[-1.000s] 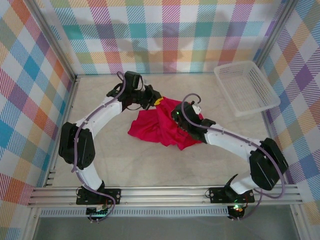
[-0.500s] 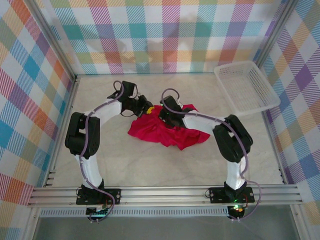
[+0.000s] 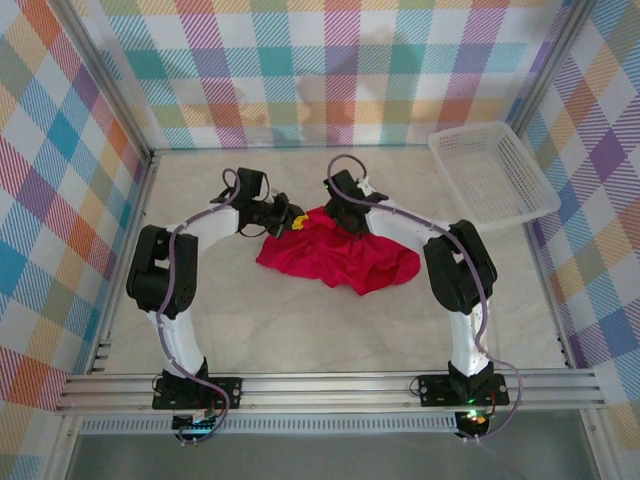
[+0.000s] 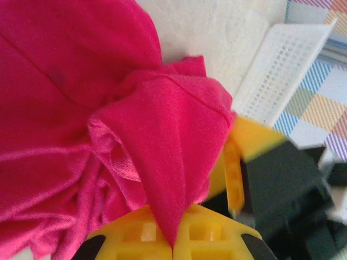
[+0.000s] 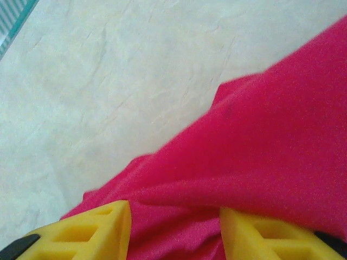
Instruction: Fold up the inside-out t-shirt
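Crimson t-shirt [image 3: 335, 262] lay crumpled on bench [image 3: 300, 330], near middle, between both arms. Left claw [image 4: 172, 241] pinched shut on fold of shirt at its far-left edge. Right claw [image 5: 174, 227] stood parted at shirt's far edge, cloth between its fingers. White mesh basket [image 3: 492, 175] sat far right, well apart.

Plaid walls [image 3: 340, 70], pale marbled tabletop [image 3: 300, 320]

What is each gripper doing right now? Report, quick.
Left gripper: closed, pinching a fold of the t-shirt.
Right gripper: open, straddling the t-shirt cloth.
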Motion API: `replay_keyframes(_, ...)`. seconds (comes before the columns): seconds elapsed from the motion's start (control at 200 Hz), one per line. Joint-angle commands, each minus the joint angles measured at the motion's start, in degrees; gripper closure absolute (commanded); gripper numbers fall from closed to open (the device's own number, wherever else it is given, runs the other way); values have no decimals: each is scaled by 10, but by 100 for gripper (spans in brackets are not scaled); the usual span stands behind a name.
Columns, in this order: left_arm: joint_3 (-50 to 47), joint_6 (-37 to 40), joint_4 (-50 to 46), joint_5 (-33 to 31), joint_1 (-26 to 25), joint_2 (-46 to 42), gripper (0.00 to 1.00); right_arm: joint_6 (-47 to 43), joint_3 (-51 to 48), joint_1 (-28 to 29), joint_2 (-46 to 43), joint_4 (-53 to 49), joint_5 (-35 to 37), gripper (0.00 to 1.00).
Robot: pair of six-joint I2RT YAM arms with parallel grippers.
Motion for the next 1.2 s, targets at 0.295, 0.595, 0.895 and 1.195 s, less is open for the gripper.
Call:
replay_keyframes(0.295, 12, -31, -20, 101, -12, -130, 100, -83, 35, -36, 10, -89, -119, 100)
replay_keyframes(0.595, 92, 81, -222, 140, -28, -170, 100, -182, -77, -49, -155, -190, -249, 100)
replay_keyframes(0.895, 30, 60, -139, 63, -80, -74, 100, -224, -70, -89, -143, -239, -194, 100)
replay_keyframes(1.195, 162, 102, -183, -5, -75, 82, 89, -218, -55, -68, -183, -244, -131, 64)
